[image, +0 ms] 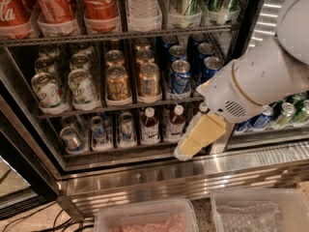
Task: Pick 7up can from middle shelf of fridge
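Aiming gripper (199,138) (open/shut: can't tell) from fridge (169,174) btm-right corner toward 7up can (83,87), left edge of middle shelf (120,107).

The gripper (197,138) hangs low at the right of the fridge (159,172), in front of the small bottles (149,125) (well apart from the 7up can (83,87)). That can stands left on the middle shelf (120,106), beside gold cans (118,83).

Silvery-white, green-marked 7up can (83,86), gold cans (149,79), blue Pepsi cans (179,75) — cream gripper (183,152) low, centre-right.
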{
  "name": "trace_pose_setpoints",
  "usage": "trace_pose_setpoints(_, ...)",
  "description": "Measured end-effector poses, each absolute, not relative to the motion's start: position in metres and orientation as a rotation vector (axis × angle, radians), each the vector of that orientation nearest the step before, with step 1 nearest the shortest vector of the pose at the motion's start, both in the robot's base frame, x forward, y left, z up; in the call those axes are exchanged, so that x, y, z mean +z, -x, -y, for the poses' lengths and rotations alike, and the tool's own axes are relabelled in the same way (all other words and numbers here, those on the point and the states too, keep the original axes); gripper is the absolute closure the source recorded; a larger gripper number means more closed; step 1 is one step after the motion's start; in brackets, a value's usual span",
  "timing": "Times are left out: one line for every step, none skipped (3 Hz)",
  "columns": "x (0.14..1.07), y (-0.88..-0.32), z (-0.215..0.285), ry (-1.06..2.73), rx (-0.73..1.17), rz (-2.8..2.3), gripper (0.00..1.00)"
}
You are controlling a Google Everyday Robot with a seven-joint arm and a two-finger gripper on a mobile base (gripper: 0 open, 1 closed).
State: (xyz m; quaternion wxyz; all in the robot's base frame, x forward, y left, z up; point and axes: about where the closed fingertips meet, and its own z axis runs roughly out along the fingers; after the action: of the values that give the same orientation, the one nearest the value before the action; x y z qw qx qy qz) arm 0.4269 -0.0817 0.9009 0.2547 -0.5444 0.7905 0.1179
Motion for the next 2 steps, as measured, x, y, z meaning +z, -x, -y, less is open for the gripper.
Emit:
trace_pose_setpoints(0.901, -0.427, 0.082, 1.479, 0.320, -2.147, 0.00)
trace_pose_setpoints(0.908, -0.427, 0.060, 1.461, 0.349, -2.057, 0.00)
